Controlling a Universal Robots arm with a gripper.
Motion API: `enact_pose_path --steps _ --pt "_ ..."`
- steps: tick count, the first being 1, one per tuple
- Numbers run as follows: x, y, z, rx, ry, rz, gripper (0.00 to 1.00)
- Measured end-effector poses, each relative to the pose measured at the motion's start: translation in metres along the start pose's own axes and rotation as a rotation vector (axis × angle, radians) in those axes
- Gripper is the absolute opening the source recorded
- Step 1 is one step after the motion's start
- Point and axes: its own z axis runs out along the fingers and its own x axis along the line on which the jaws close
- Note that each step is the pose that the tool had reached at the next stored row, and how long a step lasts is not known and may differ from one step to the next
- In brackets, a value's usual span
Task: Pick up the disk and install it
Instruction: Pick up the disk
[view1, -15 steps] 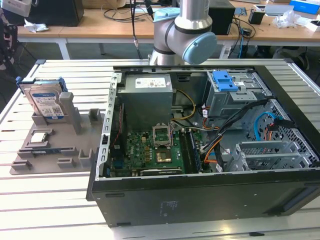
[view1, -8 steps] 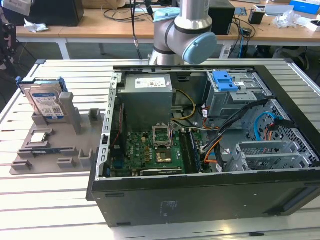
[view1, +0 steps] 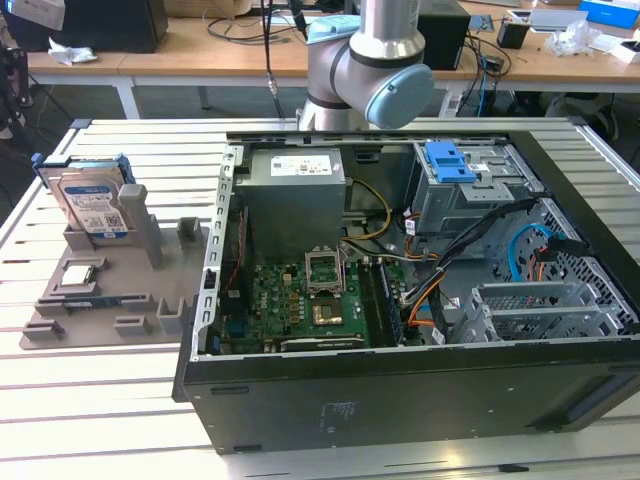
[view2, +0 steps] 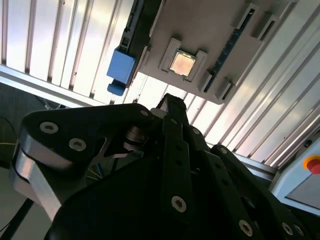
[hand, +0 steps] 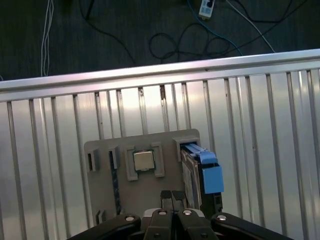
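1. The disk (view1: 93, 205), a flat rectangular silver metal hard drive with a white-and-blue label and a blue plastic bracket around its edges, stood upright on edge in a slot of the grey plastic holder tray (view1: 150, 300). The tray lay on the slatted aluminium table (view1: 100, 400), at the exterior view's left of the open black desktop computer case (view1: 400, 400).
2. I judged the drive to be dense and rigid. Its smooth metal faces looked likely to slip under a light pinch, and it would not tolerate knocks or a drop.
3. The best hold seemed to be across the two broad faces near the free upper edge. That part is clear of the slot walls and of the bracket's thin plastic, which would probably flex.
4. In the first wrist view the black gripper (hand: 172, 196) hung above the tray (hand: 100, 180) with its fingers pressed together and nothing between them. It was apart from the disk (hand: 197, 172), which was seen edge-on just beside the small square silver processor chip (hand: 144, 160).
5. The second wrist view showed the disk's (view2: 122, 65) blue bracket beyond the gripper (view2: 170, 100).
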Motion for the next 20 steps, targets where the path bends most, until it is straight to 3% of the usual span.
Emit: enact_pose_path --steps 4,10,16,20 --pt "0.0 0.0 0.0 -0.0001 -0.0002 0.0 0.11" --pt "0.0 0.0 0.0 -0.0001 -0.0005 0.0 0.42" --pt "-0.0014 0.0001 0.0004 -0.0002 -0.0006 0.0 0.42" --pt "-0.0086 0.0009 0.0017 -0.0001 -0.0007 0.0 0.42"
